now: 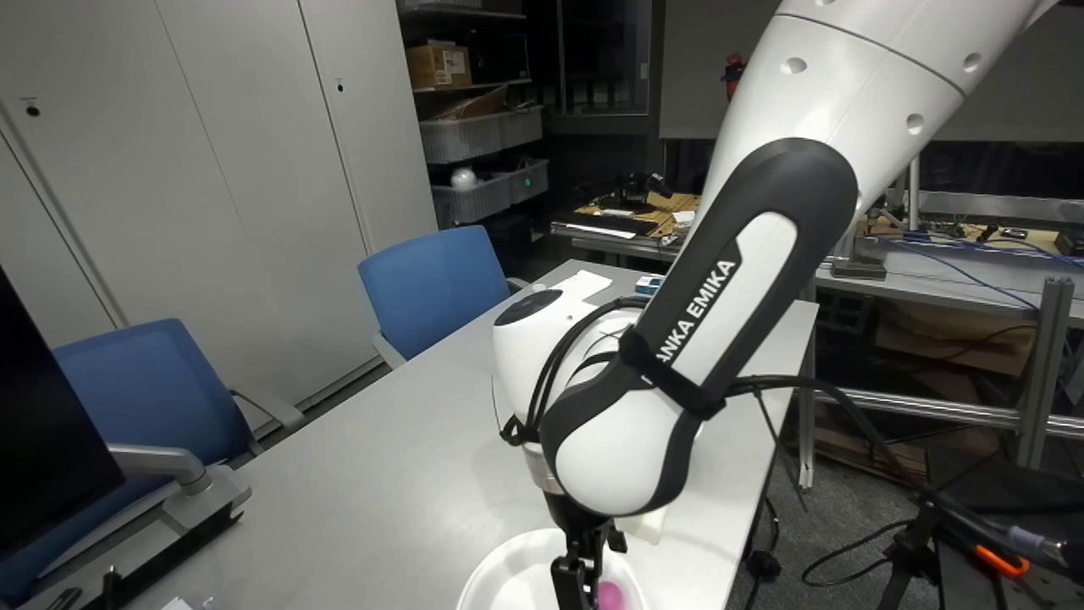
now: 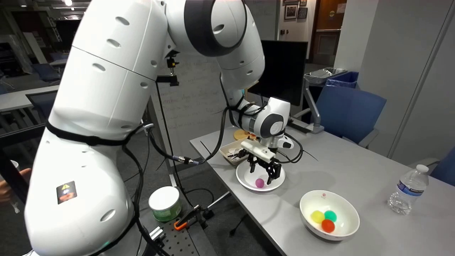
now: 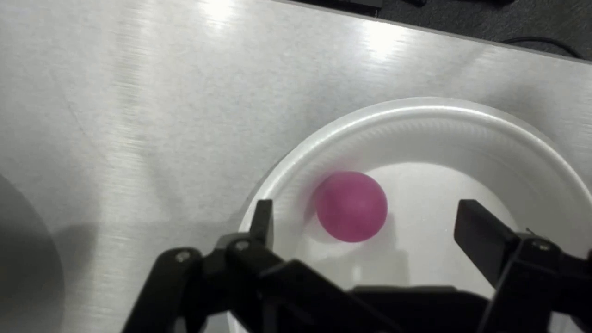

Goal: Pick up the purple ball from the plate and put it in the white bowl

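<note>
The purple ball (image 3: 351, 206) lies inside the flat white plate (image 3: 439, 109), close to the plate's side wall. The ball also shows in both exterior views (image 1: 609, 595) (image 2: 260, 183). The plate's rim also shows in both exterior views (image 1: 500, 568) (image 2: 245, 180). My gripper (image 3: 365, 204) is open and empty above the plate, with a finger on either side of the ball; the ball is nearer the left finger in the wrist view. The gripper also shows in both exterior views (image 1: 577, 585) (image 2: 262, 175). The white bowl (image 2: 339, 204) stands on the table in an exterior view, apart from the plate.
The bowl holds a yellow ball (image 2: 317, 216), a green ball (image 2: 330, 216) and a red ball (image 2: 327, 225). A water bottle (image 2: 408, 190) stands beyond it. A shallow tray (image 2: 227, 153) sits beside the plate. The table edge (image 3: 439, 34) runs close to the plate.
</note>
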Robot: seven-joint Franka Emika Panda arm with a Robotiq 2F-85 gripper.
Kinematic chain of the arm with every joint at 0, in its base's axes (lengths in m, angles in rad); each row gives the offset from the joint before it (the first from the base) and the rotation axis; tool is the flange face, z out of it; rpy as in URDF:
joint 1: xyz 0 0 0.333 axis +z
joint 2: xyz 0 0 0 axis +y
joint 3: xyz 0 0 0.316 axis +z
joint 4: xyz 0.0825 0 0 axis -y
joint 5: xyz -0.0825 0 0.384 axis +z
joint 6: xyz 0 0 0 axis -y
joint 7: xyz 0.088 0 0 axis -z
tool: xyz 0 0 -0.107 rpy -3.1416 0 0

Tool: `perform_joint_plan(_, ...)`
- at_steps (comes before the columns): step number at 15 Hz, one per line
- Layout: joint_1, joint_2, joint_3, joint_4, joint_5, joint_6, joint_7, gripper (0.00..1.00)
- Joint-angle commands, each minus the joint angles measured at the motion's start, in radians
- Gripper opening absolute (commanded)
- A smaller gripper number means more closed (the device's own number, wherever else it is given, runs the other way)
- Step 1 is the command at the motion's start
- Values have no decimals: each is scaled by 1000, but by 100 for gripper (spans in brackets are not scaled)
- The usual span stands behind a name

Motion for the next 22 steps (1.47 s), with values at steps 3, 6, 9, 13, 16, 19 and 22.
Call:
perform_joint_plan(3,14,53,-11,50,-5,27,-13,100)
perform_joint_plan(6,13,68,-8,58,0,30,-12,100)
perform_joint_plan(9,12,83,-6,66,3,31,-12,100)
perform_joint_plan(13,14,100,-6,82,4,28,-10,100)
perform_joint_plan(16,15,109,-5,91,5,27,-9,100)
perform_joint_plan(19,17,117,-5,100,7,27,-5,91)
perform_joint_plan(22,20,117,-6,104,7,26,-1,58)
